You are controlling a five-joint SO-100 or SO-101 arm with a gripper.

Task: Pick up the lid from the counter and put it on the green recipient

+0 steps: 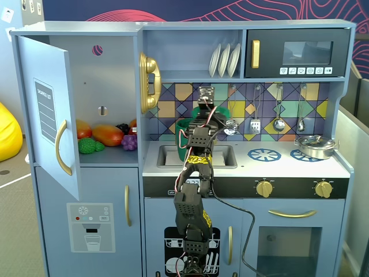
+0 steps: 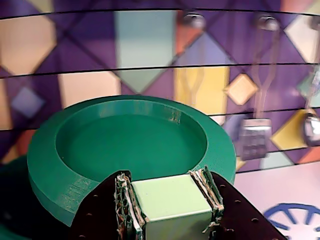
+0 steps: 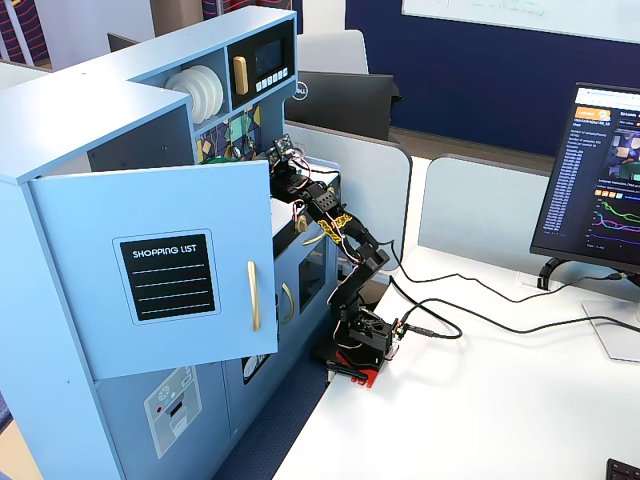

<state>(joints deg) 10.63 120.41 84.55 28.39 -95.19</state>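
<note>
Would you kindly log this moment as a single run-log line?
claw: shut on lid knob | lid: held, above green pot | release: not yet

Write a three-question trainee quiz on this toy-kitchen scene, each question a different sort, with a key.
1. True or false: the gripper is shut on the knob of the lid.
2. Multiple choice: in the fixed view from the front, the silver pot sits (A) in the sink, (B) on the right burner, (C) inside the open cupboard.
3. Fill in: the white plates stand on the shelf to the ___ of the microwave.

Key: 1 true; 2 B; 3 left.
</note>
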